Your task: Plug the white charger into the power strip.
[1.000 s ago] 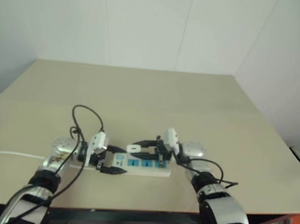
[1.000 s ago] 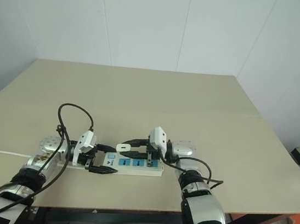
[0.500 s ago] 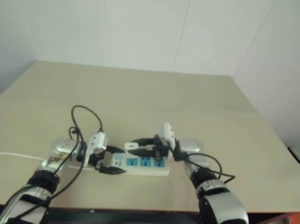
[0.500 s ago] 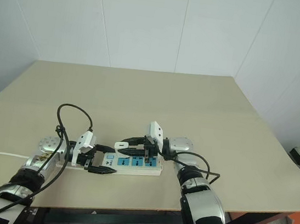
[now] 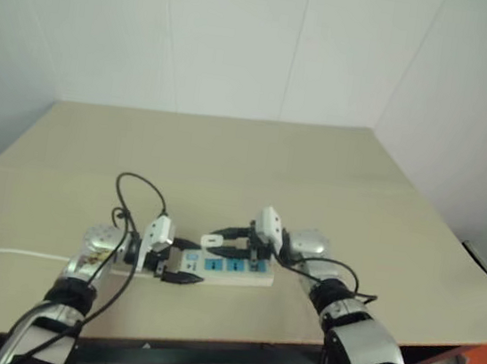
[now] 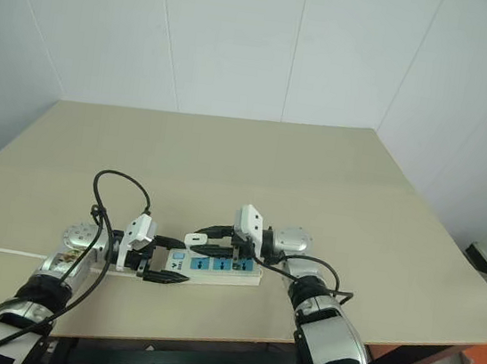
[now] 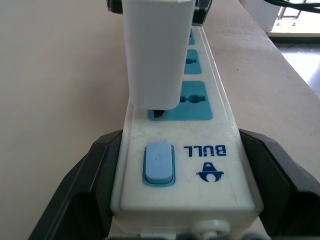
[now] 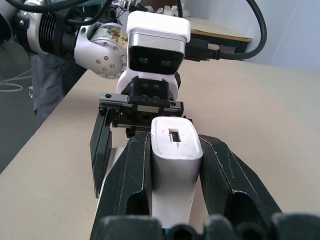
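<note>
Charger (image 7: 154, 55): light, rigid, slick; my right end effector (image 8: 172, 165) clamps its flanks above the strip (image 7: 200, 165), left end effector (image 7: 175, 200) clamps strip's switch end.

- The white charger (image 7: 156, 55) stands over the first blue socket of the power strip (image 7: 180, 165); its prongs are mostly hidden beneath its body, so how deep they sit cannot be told.
- The strip's thin cord (image 5: 1, 248) runs off the picture's left edge.
- The strip's last socket is partly covered by the right tool (image 6: 193, 239).
</note>
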Controlling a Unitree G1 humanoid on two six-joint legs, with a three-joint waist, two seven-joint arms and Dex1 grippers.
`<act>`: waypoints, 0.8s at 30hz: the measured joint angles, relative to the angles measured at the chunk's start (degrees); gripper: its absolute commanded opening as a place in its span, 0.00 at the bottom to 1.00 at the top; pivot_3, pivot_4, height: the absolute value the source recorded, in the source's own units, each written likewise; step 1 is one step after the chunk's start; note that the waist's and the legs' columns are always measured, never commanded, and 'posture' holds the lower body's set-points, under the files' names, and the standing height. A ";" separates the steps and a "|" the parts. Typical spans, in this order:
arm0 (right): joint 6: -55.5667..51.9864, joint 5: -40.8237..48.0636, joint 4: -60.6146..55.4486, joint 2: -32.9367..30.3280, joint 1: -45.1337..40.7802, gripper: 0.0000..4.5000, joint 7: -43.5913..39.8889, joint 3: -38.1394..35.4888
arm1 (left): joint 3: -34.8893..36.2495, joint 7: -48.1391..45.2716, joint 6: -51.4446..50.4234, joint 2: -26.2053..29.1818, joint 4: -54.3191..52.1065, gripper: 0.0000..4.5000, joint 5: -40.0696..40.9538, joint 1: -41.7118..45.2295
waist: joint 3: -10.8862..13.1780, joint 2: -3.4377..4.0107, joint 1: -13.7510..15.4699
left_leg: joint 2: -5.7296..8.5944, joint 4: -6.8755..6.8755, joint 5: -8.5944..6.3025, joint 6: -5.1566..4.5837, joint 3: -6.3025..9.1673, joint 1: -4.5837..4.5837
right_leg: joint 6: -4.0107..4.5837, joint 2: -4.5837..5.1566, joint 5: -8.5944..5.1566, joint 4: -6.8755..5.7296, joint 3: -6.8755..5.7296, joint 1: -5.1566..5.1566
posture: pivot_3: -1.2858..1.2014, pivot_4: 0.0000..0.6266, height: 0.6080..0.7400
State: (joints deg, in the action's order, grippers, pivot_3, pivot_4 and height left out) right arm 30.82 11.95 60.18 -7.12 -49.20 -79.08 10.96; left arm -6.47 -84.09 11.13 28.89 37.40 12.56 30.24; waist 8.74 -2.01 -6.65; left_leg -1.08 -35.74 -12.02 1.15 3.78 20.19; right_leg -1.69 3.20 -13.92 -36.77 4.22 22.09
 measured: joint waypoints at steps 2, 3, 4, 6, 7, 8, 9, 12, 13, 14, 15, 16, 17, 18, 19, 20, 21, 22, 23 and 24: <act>0.82 -0.13 0.00 0.00 0.13 0.25 0.88 0.54 | 0.01 0.00 0.01 0.00 0.44 0.73 -0.23 0.27 | -0.02 0.00 -0.03 | 0.00 0.02 -0.01 0.01 0.05 0.00 | 0.01 0.00 -0.01 0.03 -0.02 0.00 | 0.52 0.24 1.00; 1.86 -0.44 0.00 0.00 0.22 0.25 1.65 1.09 | 0.04 0.01 0.02 0.01 0.70 0.73 -0.34 0.36 | -0.06 0.00 -0.06 | 0.01 0.04 -0.01 0.02 0.09 0.00 | 0.02 0.01 -0.01 0.05 -0.03 0.00 | 0.52 0.24 1.00; 2.39 -0.69 0.00 0.01 0.25 0.25 2.40 1.64 | 0.09 0.06 0.02 0.02 0.87 0.73 -0.46 0.40 | -0.10 -0.01 -0.10 | 0.01 0.06 -0.02 0.03 0.14 -0.01 | 0.03 0.01 -0.02 0.06 -0.05 0.00 | 0.52 0.24 1.00; 2.07 -1.12 0.05 0.06 -0.02 0.25 3.98 2.38 | 0.20 0.40 0.02 0.02 1.31 0.73 -0.66 0.40 | -0.17 -0.07 -0.16 | 0.02 0.17 -0.04 0.06 0.30 -0.02 | 0.10 0.02 -0.06 0.21 -0.11 0.01 | 0.52 0.24 1.00; 1.26 -1.12 0.14 0.10 -0.20 0.25 4.24 2.50 | 0.26 0.50 0.02 0.02 1.41 0.73 -0.82 0.40 | -0.21 -0.10 -0.16 | 0.04 0.36 -0.05 0.08 0.39 -0.03 | 0.15 0.04 -0.09 0.37 -0.14 -0.01 | 0.52 0.24 1.00; 0.55 -1.12 0.18 0.10 -0.35 0.25 4.28 2.54 | 0.26 0.59 0.02 0.02 1.43 0.73 -0.96 0.42 | -0.27 -0.08 -0.15 | 0.06 0.65 -0.05 0.09 0.45 -0.04 | 0.15 0.06 -0.09 0.64 -0.21 -0.06 | 0.52 0.24 1.00; -0.17 -1.12 0.18 0.11 -0.50 0.25 4.28 2.57 | 0.26 0.64 0.02 0.02 1.43 0.73 -0.98 0.43 | -0.32 -0.10 -0.13 | 0.10 0.87 -0.05 0.09 0.49 -0.05 | 0.16 0.07 -0.09 0.79 -0.22 -0.06 | 0.52 0.24 1.00; -0.66 -1.12 0.18 0.11 -0.57 0.25 4.33 2.95 | 0.26 0.72 0.02 0.01 1.43 0.73 -1.04 0.36 | -0.44 -0.07 -0.07 | 0.14 0.89 -0.05 0.08 0.56 -0.15 | 0.15 0.06 -0.09 0.77 -0.23 -0.03 | 0.52 0.24 1.00; -0.67 -1.12 0.18 0.11 -0.56 0.25 4.33 2.97 | 0.26 0.72 0.02 0.02 1.43 0.73 -1.04 0.31 | -0.44 -0.08 -0.06 | 0.14 0.89 -0.05 0.08 0.56 -0.19 | 0.15 0.05 -0.09 0.77 -0.23 -0.04 | 0.52 0.24 1.00; -0.80 -1.09 0.18 0.11 -0.56 0.25 4.33 2.89 | 0.26 0.72 0.02 0.02 1.42 0.73 -1.04 0.27 | -0.44 -0.08 -0.05 | 0.14 0.89 -0.05 0.08 0.56 -0.23 | 0.15 0.05 -0.09 0.77 -0.23 -0.04 | 0.52 0.24 1.00; -1.07 -1.01 0.18 0.11 -0.61 0.25 4.33 2.65 | 0.26 0.72 0.02 0.02 1.42 0.73 -1.03 0.24 | -0.45 -0.07 -0.05 | 0.14 0.89 -0.05 0.08 0.56 -0.24 | 0.15 0.06 -0.09 0.77 -0.22 -0.06 | 0.52 0.24 1.00; -1.59 -0.89 0.18 0.12 -0.69 0.25 4.32 2.44 | 0.26 0.72 0.02 0.01 1.42 0.73 -1.02 0.23 | -0.45 -0.08 -0.04 | 0.14 0.89 -0.05 0.08 0.56 -0.24 | 0.15 0.06 -0.09 0.77 -0.22 -0.06 | 0.52 0.24 1.00; -2.43 -0.60 0.20 0.17 -0.97 0.25 4.31 2.19 | 0.28 0.73 0.02 0.02 1.42 0.73 -1.00 0.25 | -0.45 -0.08 -0.04 | 0.14 0.89 -0.05 0.08 0.56 -0.23 | 0.15 0.06 -0.09 0.77 -0.22 -0.04 | 0.52 0.24 1.00; -3.38 0.04 0.32 0.29 -1.25 0.25 4.26 1.68 | 0.34 0.74 0.02 0.01 1.40 0.73 -0.94 0.25 | -0.45 -0.08 -0.03 | 0.14 0.89 -0.05 0.08 0.57 -0.25 | 0.15 0.06 -0.09 0.77 -0.23 -0.04 | 0.52 0.24 1.00; -4.06 0.55 0.63 0.43 -1.34 0.25 4.15 1.24 | 0.41 0.75 0.02 0.01 1.38 0.73 -0.92 0.25 | -0.45 -0.08 -0.03 | 0.15 0.89 -0.05 0.08 0.56 -0.22 | 0.15 0.05 -0.09 0.76 -0.22 -0.03 | 0.52 0.24 1.00; -4.95 0.97 0.92 0.51 -1.44 0.25 3.77 0.62 | 0.42 0.75 0.02 0.01 1.30 0.73 -0.90 0.25 | -0.44 -0.06 0.02 | 0.15 0.89 -0.04 0.08 0.56 -0.18 | 0.14 0.05 -0.08 0.75 -0.22 0.00 | 0.52 0.24 1.00; -5.56 1.45 1.26 0.54 -1.51 0.25 3.05 -0.06 | 0.41 0.75 0.02 -0.04 1.07 0.73 -0.88 0.25 | -0.43 -0.05 0.10 | 0.15 0.88 -0.04 0.07 0.56 -0.13 | 0.13 0.04 -0.08 0.74 -0.23 0.02 | 0.52 0.24 1.00; -6.25 2.05 1.48 0.53 -1.51 0.25 2.24 -0.77 | 0.36 0.74 0.02 -0.09 0.77 0.73 -0.87 0.19 | -0.40 -0.03 0.19 | 0.15 0.86 -0.04 0.06 0.56 -0.04 | 0.12 0.01 -0.07 0.73 -0.22 0.07 | 0.52 0.24 1.00; -6.60 2.44 1.60 0.51 -1.55 0.25 1.42 -1.36 | 0.26 0.72 0.02 -0.10 0.47 0.73 -0.71 0.09 | -0.37 -0.01 0.28 | 0.16 0.82 -0.03 0.06 0.56 0.02 | 0.06 -0.02 -0.03 0.72 -0.21 0.11 | 0.52 0.24 1.00; -6.98 2.71 1.63 0.47 -1.58 0.25 0.55 -1.93 | 0.13 0.69 0.02 -0.10 0.13 0.73 -0.48 -0.01 | -0.33 -0.01 0.38 | 0.17 0.78 -0.03 0.05 0.55 0.04 | 0.00 -0.01 0.01 0.71 -0.20 0.11 | 0.52 0.24 1.00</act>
State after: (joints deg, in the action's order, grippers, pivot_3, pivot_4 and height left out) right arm 23.84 14.66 61.81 -6.64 -50.78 -78.53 9.03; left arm -6.35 -83.40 11.15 28.79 37.53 12.08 30.24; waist 8.41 -2.02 -6.27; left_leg -0.92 -34.96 -12.05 1.20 4.33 20.23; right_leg -1.68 3.19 -13.91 -36.06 4.02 22.20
